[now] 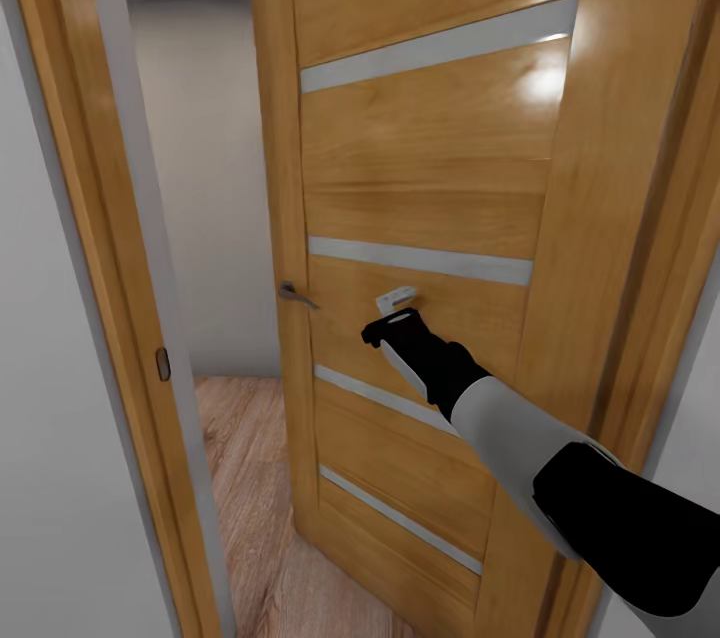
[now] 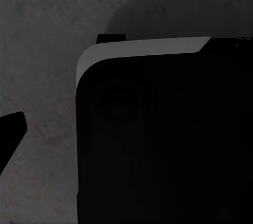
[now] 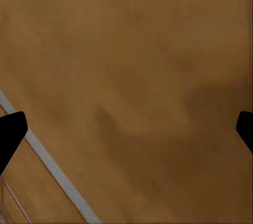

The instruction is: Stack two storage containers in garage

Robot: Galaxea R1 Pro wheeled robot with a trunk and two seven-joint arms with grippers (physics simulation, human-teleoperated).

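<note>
Right now the right hand [image 1: 397, 308] presses, fingers spread wide and empty, against a honey-coloured wooden door with pale glass strips [image 1: 420, 168], right of its small metal lever handle [image 1: 295, 294]. Left hand's opening: I cannot tell. Neither orange bin is visible; such stiff, light plastic probably lifts best by its rims.

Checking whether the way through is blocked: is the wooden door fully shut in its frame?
No: the wooden door stands ajar, with wood plank flooring visible through the gap.
</note>
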